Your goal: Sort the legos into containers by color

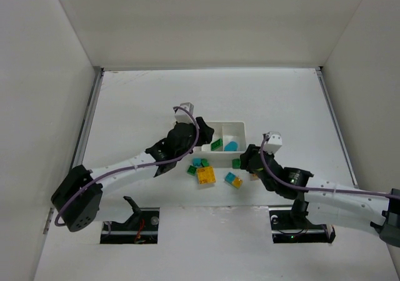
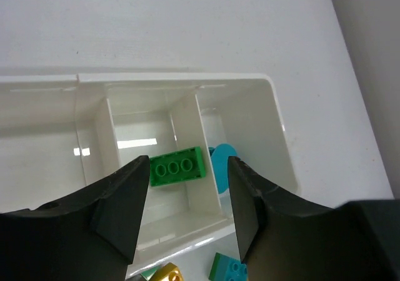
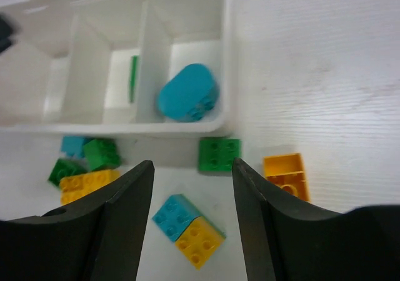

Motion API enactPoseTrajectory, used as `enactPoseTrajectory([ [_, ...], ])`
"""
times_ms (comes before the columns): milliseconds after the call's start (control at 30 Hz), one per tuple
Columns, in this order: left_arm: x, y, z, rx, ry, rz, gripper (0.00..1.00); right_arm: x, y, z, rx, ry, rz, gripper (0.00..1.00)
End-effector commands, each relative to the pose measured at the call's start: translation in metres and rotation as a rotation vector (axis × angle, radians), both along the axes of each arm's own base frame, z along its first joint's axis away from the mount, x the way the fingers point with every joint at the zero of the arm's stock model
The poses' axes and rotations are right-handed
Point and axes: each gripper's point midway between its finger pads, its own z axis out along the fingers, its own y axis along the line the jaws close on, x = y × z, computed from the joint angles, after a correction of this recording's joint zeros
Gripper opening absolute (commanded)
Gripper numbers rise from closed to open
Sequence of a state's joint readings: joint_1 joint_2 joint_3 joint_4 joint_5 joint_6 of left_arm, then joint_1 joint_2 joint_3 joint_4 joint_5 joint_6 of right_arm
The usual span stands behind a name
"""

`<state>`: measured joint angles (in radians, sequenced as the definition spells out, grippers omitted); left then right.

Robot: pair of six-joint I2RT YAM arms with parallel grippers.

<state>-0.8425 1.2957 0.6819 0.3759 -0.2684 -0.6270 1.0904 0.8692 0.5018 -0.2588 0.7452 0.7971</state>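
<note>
**Progress.** Early stage. Two pieces are sorted. The larger share lies loose on the table (image 1: pixel 137 106), just in front of the tray (image 1: pixel 244 128).

**Left claw** (image 2: pixel 187 175). Fingers spread, nothing pinched, poised over the middle of the tray.

**Containers, left to right.**
- Left compartment (image 2: pixel 44 143): nothing seen in it, though the claw hides part of it.
- Middle compartment (image 2: pixel 144 128): one flat green brick (image 2: pixel 177 167), close against the wall shared with the next compartment.
- Right compartment (image 2: pixel 215 122): one rounded cyan piece (image 3: pixel 187 93).
- No colours are mixed in either occupied compartment.

**Outstanding, left to right.**
- A tight cluster holds a cyan cube (image 3: pixel 75 145), a first green cube (image 3: pixel 101 153), a second green cube (image 3: pixel 65 168) and a long yellow brick (image 3: pixel 87 184).
- Next is a cyan and yellow pair (image 3: pixel 187 221), which appears joined.
- A lone green block (image 3: pixel 219 154) sits just beside the tray's front wall.
- An orange-yellow brick (image 3: pixel 285 175) lies farthest right.

**Right claw** (image 3: pixel 192 168). Fingers spread and empty, above the cyan and yellow pair.

**Assessment.** No yellow piece is placed yet, so the left compartment presumably falls to that colour. The joined pair would likely need separating before either half can be sorted.
</note>
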Motion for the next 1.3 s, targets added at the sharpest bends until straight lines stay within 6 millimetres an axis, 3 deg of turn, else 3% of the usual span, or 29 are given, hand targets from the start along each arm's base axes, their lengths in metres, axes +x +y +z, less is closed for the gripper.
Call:
enactPoseTrajectory([
  [0,-0.002,0.009,0.037,-0.052,-0.094,0.017,0.50,0.005,-0.046,-0.020,-0.016,0.076,-0.217,0.60],
  [67,-0.008,0.016,0.033,-0.057,-0.086,0.020,0.50,0.002,-0.052,-0.035,-0.013,0.133,-0.245,0.61],
  [167,-0.018,0.025,0.024,-0.058,-0.074,0.022,0.50,-0.001,-0.048,-0.040,-0.018,0.167,-0.240,0.65],
  [400,-0.036,0.054,0.015,-0.077,-0.068,0.046,0.49,-0.007,-0.060,-0.058,-0.102,0.248,-0.327,0.70],
  [600,-0.041,0.072,0.012,-0.096,-0.082,0.070,0.49,-0.009,-0.059,-0.065,-0.181,0.302,-0.339,0.63],
  [967,-0.036,0.106,0.001,-0.117,-0.088,0.114,0.49,-0.021,-0.047,-0.078,-0.172,0.396,-0.270,0.49],
  [1100,-0.036,0.118,0.002,-0.139,-0.100,0.129,0.49,-0.024,-0.047,-0.084,-0.185,0.421,-0.259,0.34],
  [1167,-0.033,0.130,-0.003,-0.144,-0.092,0.170,0.49,-0.023,-0.049,-0.082,-0.183,0.410,-0.274,0.27],
  [1267,-0.030,0.146,-0.010,-0.153,-0.074,0.232,0.48,-0.020,-0.058,-0.068,-0.181,0.370,-0.309,0.25],
])
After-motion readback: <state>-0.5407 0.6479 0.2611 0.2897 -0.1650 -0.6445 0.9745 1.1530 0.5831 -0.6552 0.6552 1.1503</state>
